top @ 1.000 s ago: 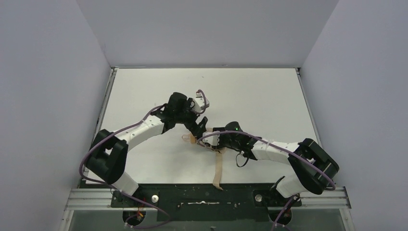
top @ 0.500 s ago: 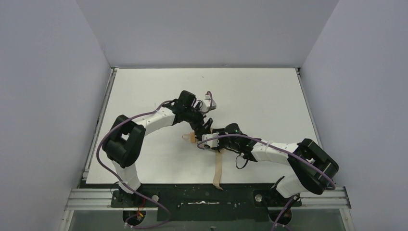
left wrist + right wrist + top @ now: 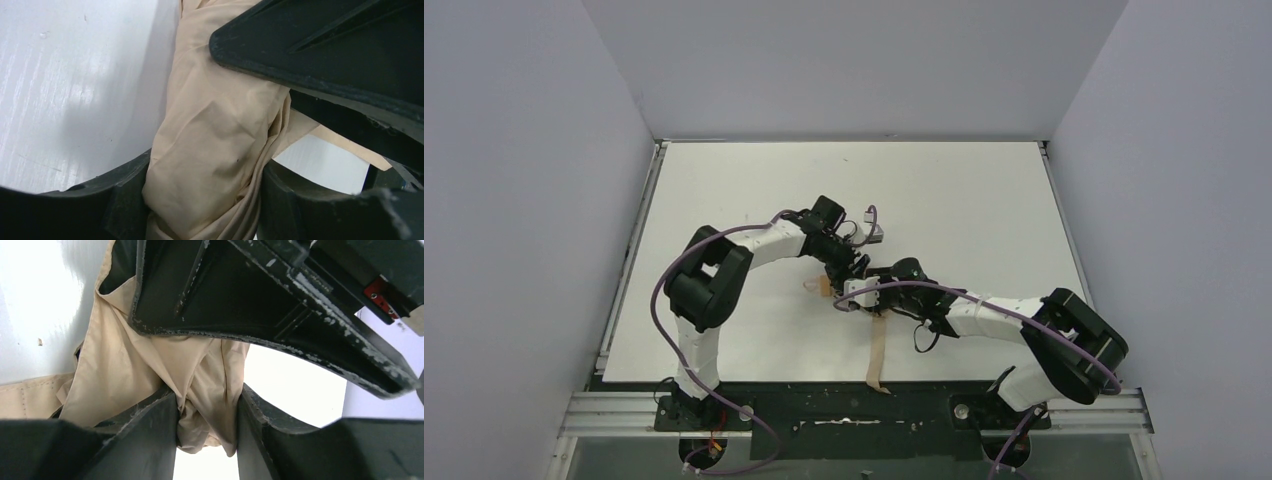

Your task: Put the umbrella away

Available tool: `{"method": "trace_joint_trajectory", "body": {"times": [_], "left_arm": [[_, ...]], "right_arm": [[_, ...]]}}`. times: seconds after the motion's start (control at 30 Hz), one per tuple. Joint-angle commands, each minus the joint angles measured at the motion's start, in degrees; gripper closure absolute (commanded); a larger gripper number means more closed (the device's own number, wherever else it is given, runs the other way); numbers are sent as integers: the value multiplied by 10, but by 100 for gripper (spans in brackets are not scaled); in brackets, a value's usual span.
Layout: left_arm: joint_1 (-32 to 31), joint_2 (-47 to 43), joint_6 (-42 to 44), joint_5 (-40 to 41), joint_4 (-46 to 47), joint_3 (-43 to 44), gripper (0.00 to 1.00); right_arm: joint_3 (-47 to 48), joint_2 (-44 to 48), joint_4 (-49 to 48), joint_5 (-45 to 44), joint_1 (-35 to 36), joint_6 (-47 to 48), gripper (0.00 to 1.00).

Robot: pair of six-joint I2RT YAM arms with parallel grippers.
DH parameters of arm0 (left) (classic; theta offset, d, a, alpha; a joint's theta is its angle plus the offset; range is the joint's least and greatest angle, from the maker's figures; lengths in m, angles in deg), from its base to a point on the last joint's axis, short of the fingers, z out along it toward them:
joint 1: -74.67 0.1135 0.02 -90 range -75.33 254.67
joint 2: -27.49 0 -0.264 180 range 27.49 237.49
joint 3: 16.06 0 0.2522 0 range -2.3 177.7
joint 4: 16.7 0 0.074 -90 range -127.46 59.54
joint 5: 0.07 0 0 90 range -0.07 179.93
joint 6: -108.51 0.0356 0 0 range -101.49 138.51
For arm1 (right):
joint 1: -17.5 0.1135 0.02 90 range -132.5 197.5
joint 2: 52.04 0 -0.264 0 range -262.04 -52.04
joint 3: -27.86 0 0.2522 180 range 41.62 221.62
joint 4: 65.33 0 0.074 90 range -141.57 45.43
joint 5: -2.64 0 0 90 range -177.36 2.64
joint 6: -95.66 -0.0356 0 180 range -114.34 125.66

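The umbrella is a bundle of beige-tan fabric, mostly hidden under both grippers in the top view; a tan end (image 3: 821,288) pokes out to the left, and its strap (image 3: 876,355) trails toward the near edge. My left gripper (image 3: 848,267) is closing on the fabric bundle (image 3: 215,135), which fills the gap between its fingers (image 3: 107,200). My right gripper (image 3: 857,293) is shut on a fold of the same fabric (image 3: 212,390), just beside the left one. Each wrist view shows the other gripper's black body close above. Shaft and handle are hidden.
The white table (image 3: 984,200) has a raised rim at the back and sides. Grey walls close it in on three sides. A black rail (image 3: 844,410) with the arm bases runs along the near edge, where the strap's end lies.
My left arm has swung right and nearer, bringing its gripper down onto the fabric beside the right gripper. The right gripper has stayed still and kept its hold.
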Motion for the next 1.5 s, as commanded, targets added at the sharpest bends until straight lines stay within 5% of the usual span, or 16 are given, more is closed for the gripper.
{"method": "trace_joint_trajectory", "body": {"times": [0.0, 0.17, 0.37, 0.5, 0.7, 0.93, 1.13, 1.47], "left_arm": [[-13, 13, 29, 3, -35, 17, 53], [-23, 18, 42, 45, -54, 25, 82], [-29, 27, 46, 81, -70, 38, 100], [-28, 27, 43, 105, -72, 42, 100], [-28, 29, 36, 121, -72, 48, 100], [-26, 41, 24, 138, -76, 62, 100], [-22, 40, 6, 164, -68, 67, 100], [-22, 53, -8, 207, -89, 88, 100]], "right_arm": [[-20, -16, 18, -21, 0, -17, 91], [-19, -12, 5, -27, 0, -27, 85], [-14, 56, 22, -33, 1, -69, 60], [0, 164, 78, -41, 1, -151, 44], [20, 295, 135, -84, 3, -382, 35], [80, 333, 322, -236, 2, -798, 41], [105, 305, 509, -257, 2, -994, 41], [-64, 334, 392, -106, 28, -1209, 42]]}}
